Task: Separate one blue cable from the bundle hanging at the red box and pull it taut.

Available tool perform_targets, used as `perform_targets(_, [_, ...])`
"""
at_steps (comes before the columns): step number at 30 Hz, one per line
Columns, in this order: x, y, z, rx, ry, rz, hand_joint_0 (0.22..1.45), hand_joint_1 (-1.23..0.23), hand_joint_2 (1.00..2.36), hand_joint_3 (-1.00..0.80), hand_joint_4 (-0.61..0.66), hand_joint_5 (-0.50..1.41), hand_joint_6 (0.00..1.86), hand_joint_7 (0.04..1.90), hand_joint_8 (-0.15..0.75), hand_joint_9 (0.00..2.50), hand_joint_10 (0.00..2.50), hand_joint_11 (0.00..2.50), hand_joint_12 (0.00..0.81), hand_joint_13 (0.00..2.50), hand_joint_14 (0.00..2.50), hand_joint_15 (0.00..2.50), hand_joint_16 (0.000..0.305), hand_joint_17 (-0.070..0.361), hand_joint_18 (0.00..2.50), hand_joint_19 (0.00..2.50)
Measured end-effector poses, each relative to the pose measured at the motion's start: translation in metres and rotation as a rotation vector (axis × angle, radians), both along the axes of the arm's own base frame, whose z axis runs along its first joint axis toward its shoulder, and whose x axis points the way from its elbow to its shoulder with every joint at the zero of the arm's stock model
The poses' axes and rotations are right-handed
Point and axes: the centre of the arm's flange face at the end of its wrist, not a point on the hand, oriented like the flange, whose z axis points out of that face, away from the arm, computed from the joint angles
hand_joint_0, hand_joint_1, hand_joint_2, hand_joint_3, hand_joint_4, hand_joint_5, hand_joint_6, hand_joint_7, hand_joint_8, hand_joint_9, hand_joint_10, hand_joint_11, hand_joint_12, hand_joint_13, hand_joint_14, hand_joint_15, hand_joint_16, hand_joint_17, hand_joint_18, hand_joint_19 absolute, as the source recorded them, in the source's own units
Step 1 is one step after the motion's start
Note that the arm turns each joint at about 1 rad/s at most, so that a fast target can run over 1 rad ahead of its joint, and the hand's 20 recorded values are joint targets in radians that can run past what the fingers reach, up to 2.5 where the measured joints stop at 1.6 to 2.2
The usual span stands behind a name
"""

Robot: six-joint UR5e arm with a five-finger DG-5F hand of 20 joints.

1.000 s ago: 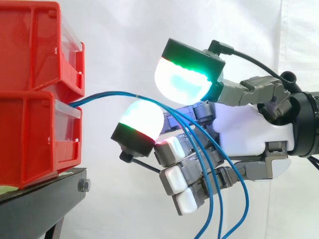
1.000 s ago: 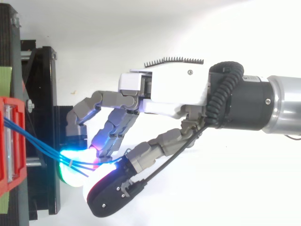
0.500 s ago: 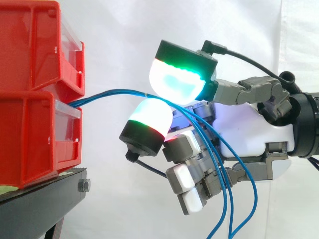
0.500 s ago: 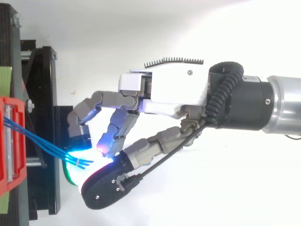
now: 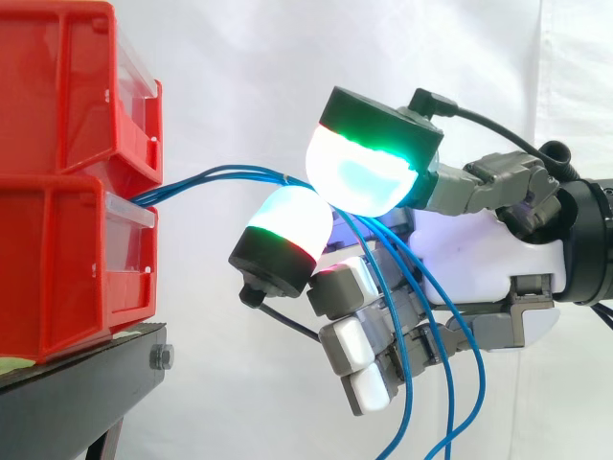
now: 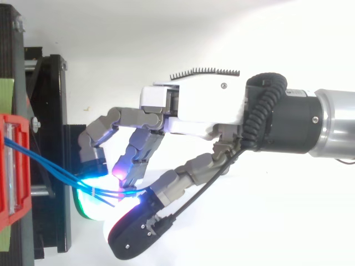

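Note:
A bundle of thin blue cables point(image 5: 220, 175) comes out between the two stacked red bins point(image 5: 57, 259) and runs right to the hand point(image 5: 479, 249). There the strands pass between a white-and-cyan glowing thumb pad point(image 5: 369, 172) above and a white pad edged in red point(image 5: 287, 222) below. These two pads close on the strands. Past the pinch the cables droop in loops over the curled lower fingers and leave the bottom edge. From above, the cables point(image 6: 50, 169) slant from the red bin point(image 6: 14, 166) to the pads under the hand point(image 6: 194, 105).
The bins stand on a black stand point(image 5: 86, 383) at the left, with its frame point(image 6: 52, 111) close to the fingertips. A white curtain lies behind. The arm enters from the right edge.
The thumb pad has shifted right, away from the bins, and slightly down. The strands near the pinch have fanned apart a little. The lower pad has barely moved.

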Motion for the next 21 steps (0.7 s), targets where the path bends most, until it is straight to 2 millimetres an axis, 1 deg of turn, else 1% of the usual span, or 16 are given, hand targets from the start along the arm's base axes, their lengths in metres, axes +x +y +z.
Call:
perform_targets(1, [0.0, 0.0, -0.0001, 0.0, 0.0, 0.0, 0.59, -0.8, 1.0, -0.5, 0.14, -0.17, 0.91, 1.16, 0.357, 1.05, 0.02, 0.97, 0.384, 1.06, 0.02, 0.56, 0.043, 0.097, 0.99, 0.5])
perform_targets(2, [0.0, 0.0, -0.0001, -0.001, 0.0, 0.0, 0.55, -0.76, 1.0, -0.5, 0.16, -0.17, 0.89, 1.18, 0.364, 1.05, 0.02, 0.95, 0.391, 1.07, 0.02, 0.55, 0.044, 0.1, 1.0, 0.5])
perform_targets(3, [0.0, 0.0, -0.0001, -0.001, 0.0, 0.0, 0.54, -0.74, 1.0, -0.5, 0.16, -0.17, 0.89, 1.17, 0.366, 1.06, 0.02, 0.95, 0.392, 1.07, 0.02, 0.55, 0.045, 0.1, 1.0, 0.5])
perform_targets(4, [0.0, 0.0, -0.0002, -0.002, 0.0, 0.0, 0.52, -0.68, 1.0, -0.5, 0.17, -0.16, 0.88, 1.17, 0.372, 1.06, 0.02, 0.94, 0.394, 1.07, 0.02, 0.55, 0.046, 0.102, 1.01, 0.5])
perform_targets(6, [0.0, 0.0, -0.0004, -0.003, 0.001, 0.0, 0.52, -0.61, 1.0, -0.5, 0.18, -0.16, 0.87, 1.16, 0.367, 1.06, 0.02, 0.93, 0.394, 1.08, 0.02, 0.55, 0.046, 0.103, 1.02, 0.51])
perform_targets(7, [0.0001, 0.0, -0.0004, -0.004, 0.001, 0.0, 0.56, -0.56, 1.0, -0.5, 0.18, -0.16, 0.86, 1.16, 0.357, 1.06, 0.02, 0.92, 0.389, 1.08, 0.02, 0.56, 0.044, 0.099, 1.01, 0.53])
perform_targets(9, [0.0, 0.0, -0.0002, -0.005, 0.0, 0.0, 0.61, -0.53, 1.0, -0.5, 0.15, -0.16, 0.86, 1.17, 0.352, 1.06, 0.02, 0.92, 0.38, 1.08, 0.02, 0.56, 0.043, 0.096, 1.0, 0.55])
perform_targets(11, [-0.0001, 0.0, -0.0005, -0.006, 0.001, 0.0, 0.63, -0.57, 1.0, -0.47, 0.13, -0.16, 0.85, 1.19, 0.355, 1.05, 0.02, 0.91, 0.387, 1.08, 0.02, 0.57, 0.043, 0.097, 1.0, 0.56])
perform_targets(13, [-0.0001, 0.0, -0.0007, -0.006, 0.001, 0.0, 0.61, -0.64, 1.01, -0.3, 0.12, -0.16, 0.86, 1.22, 0.359, 1.03, 0.02, 0.9, 0.394, 1.07, 0.02, 0.57, 0.045, 0.101, 1.01, 0.56])
perform_targets(14, [-0.0001, 0.0, -0.0007, -0.006, 0.001, 0.0, 0.61, -0.67, 1.01, -0.23, 0.11, -0.16, 0.87, 1.22, 0.383, 1.04, 0.02, 0.91, 0.413, 1.09, 0.02, 0.55, 0.049, 0.11, 1.05, 0.52])
perform_targets(16, [-0.0002, 0.0, -0.0009, -0.007, 0.002, 0.0, 0.61, -0.7, 1.01, -0.18, 0.11, -0.16, 0.87, 1.21, 0.387, 1.04, 0.02, 0.9, 0.422, 1.09, 0.02, 0.55, 0.051, 0.115, 1.06, 0.52])
perform_targets(18, [-0.0002, -0.0001, -0.0009, -0.007, 0.002, 0.0, 0.61, -0.74, 1.01, -0.16, 0.09, -0.16, 0.88, 1.23, 0.384, 1.02, 0.02, 0.91, 0.424, 1.09, 0.02, 0.55, 0.052, 0.117, 1.06, 0.51])
perform_targets(21, [-0.0002, 0.0, -0.001, -0.007, 0.002, 0.0, 0.62, -0.8, 1.01, -0.18, 0.06, -0.17, 0.89, 1.2, 0.373, 1.0, 0.02, 0.92, 0.413, 1.06, 0.02, 0.56, 0.05, 0.113, 1.02, 0.51])
